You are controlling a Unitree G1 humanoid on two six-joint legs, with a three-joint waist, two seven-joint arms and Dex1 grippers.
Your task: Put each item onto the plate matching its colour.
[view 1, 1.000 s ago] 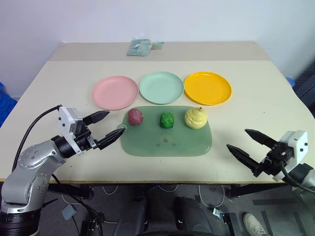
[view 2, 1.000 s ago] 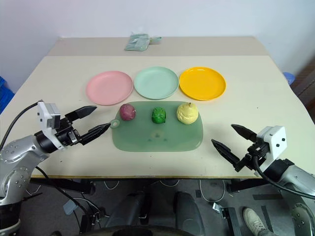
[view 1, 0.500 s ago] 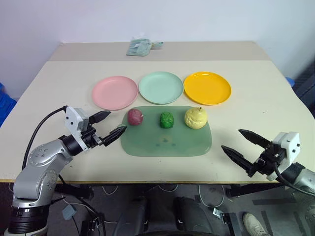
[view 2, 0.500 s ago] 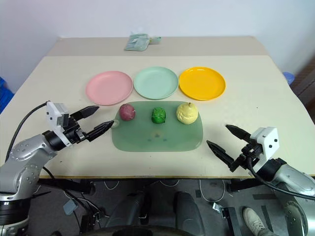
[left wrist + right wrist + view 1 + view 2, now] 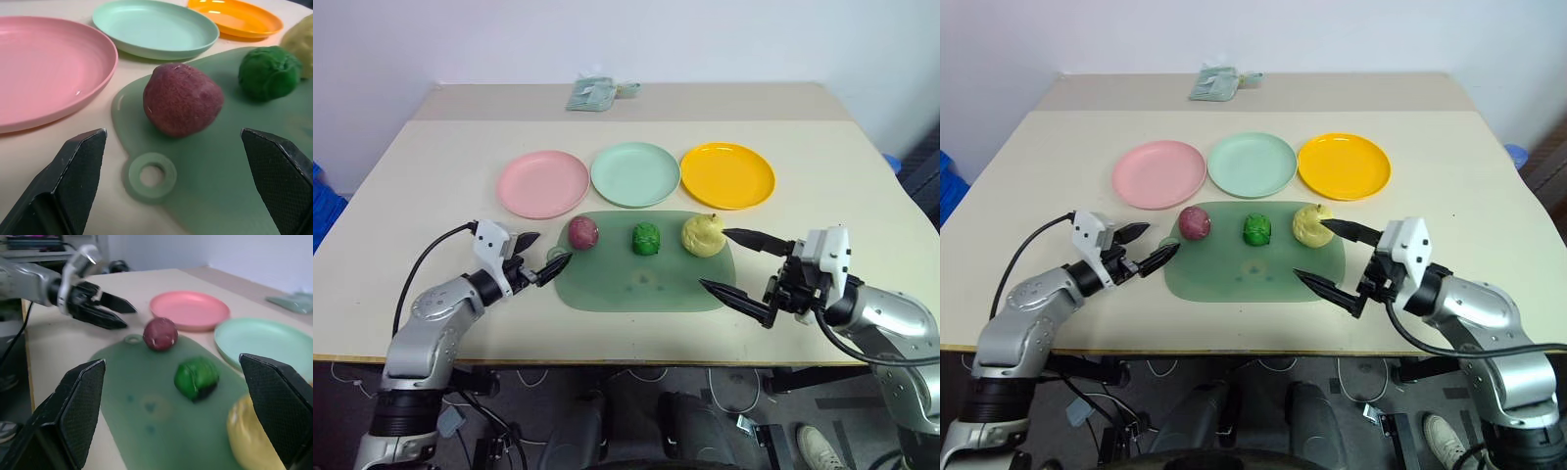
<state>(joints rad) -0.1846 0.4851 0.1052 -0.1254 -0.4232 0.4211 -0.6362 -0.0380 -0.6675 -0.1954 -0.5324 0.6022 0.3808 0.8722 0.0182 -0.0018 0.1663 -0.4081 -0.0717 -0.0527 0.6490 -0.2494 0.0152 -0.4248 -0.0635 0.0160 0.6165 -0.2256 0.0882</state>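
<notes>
left tool (image 5: pixel 540 256) spread wide, empty, red-purple item (image 5: pixel 582 232) just ahead on the mat (image 5: pixel 646 284), likely lined up for a grasp; right tool (image 5: pixel 736 264) spread, yellow item (image 5: pixel 702 235) beside its far finger.

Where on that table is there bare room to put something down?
All three plates, pink, mint and orange, are bare, and so is the mat's near half. Crowded: the mat's far edge, where the three toy foods sit between both open tools.

Head overhead; wrists near mat (image 5: pixel 646 279)
</notes>
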